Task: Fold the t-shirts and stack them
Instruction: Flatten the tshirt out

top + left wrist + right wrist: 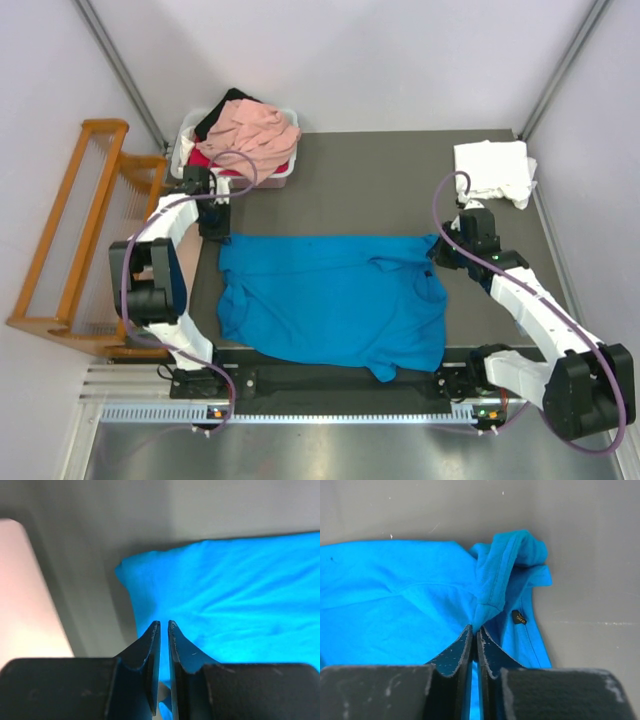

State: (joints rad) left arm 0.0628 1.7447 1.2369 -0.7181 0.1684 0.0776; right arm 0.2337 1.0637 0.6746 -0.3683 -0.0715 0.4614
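Observation:
A bright blue t-shirt lies spread flat across the dark table, its far edge running between my two grippers. At the shirt's far left corner my left gripper has its jaws nearly together over the blue cloth, a sliver of cloth showing between them. At the far right corner my right gripper is shut on a raised fold of the shirt, which lifts into the fingertips. A small dark size tag shows beside that fold.
A white tub at the back left holds salmon-pink, red and black tees. A folded white tee lies at the back right corner. A wooden slatted rack stands off the table's left side.

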